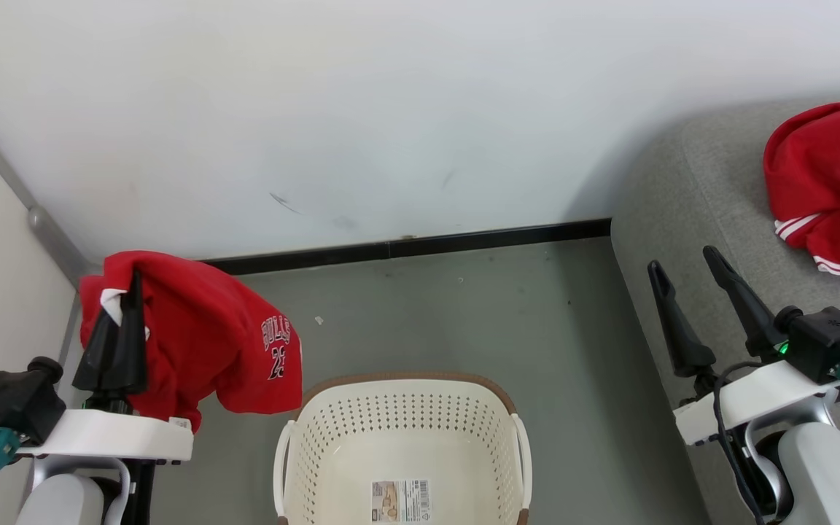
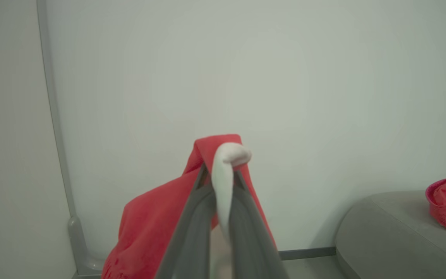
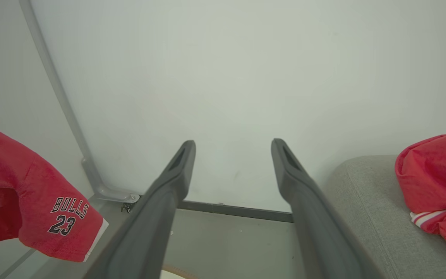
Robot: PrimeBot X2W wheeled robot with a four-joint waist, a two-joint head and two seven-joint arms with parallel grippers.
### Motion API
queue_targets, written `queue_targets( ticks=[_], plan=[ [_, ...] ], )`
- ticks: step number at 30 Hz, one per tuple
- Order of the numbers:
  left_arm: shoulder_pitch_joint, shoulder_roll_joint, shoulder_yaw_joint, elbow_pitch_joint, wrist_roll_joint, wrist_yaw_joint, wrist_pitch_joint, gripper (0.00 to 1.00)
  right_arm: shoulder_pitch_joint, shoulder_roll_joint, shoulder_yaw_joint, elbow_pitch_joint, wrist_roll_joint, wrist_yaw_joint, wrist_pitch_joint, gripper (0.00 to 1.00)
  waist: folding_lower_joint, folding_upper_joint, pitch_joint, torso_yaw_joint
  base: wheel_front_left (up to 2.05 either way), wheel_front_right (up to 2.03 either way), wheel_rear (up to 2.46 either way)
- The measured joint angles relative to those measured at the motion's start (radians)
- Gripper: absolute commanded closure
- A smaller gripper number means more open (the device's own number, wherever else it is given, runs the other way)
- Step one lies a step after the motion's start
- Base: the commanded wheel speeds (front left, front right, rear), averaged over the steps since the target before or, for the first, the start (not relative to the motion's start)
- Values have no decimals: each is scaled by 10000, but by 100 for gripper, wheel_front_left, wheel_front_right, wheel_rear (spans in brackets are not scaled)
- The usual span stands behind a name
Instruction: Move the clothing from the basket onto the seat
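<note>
Clothing is found in two places. A red jersey (image 1: 223, 343) is pinched in the shut left jaws at nine o'clock and held high, evidently to clear the basket (image 1: 405, 430). A second garment (image 1: 828, 175) is laid on the seat (image 1: 690, 197) at two o'clock. The right jaws are spread wide, with nothing held.

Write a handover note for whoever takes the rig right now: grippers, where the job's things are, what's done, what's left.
Left gripper: shut on a bright red soft jersey printed BULLS 23, hanging in the air left of the cream perforated plastic basket.
Right gripper: open, empty, at the edge of the grey woven-fabric sofa.
Basket: on the floor; the part in view holds just a paper label.
Done: one red garment with white stripe trim lies on the sofa.
Left: carry the held jersey to the sofa and release it.
</note>
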Motion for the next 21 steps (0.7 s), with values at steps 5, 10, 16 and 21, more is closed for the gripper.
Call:
queue_targets(
  ticks=[5, 10, 16, 21],
  plan=[
    [217, 36, 165, -301, -27, 127, 0, 100, 221, 12, 121, 33, 2, 0, 0, 0, 0, 0, -235, -31, 0, 0, 0],
    [516, 119, 209, -596, -27, 161, 54, 100, 379, 46, 215, 40, 13, 0, 0, 0, -1, 0, -388, -76, 0, 0, 0],
    [594, 276, 119, -1014, -19, 159, 236, 100, 394, 42, 364, 35, 111, 0, 0, 0, 0, 0, -383, -100, 0, 0, 0],
    [569, 368, -150, -1484, 84, 146, 495, 100, 395, 10, 813, 27, 268, 0, 0, 0, -1, 0, -342, -106, 0, 0, 0]
  ],
)
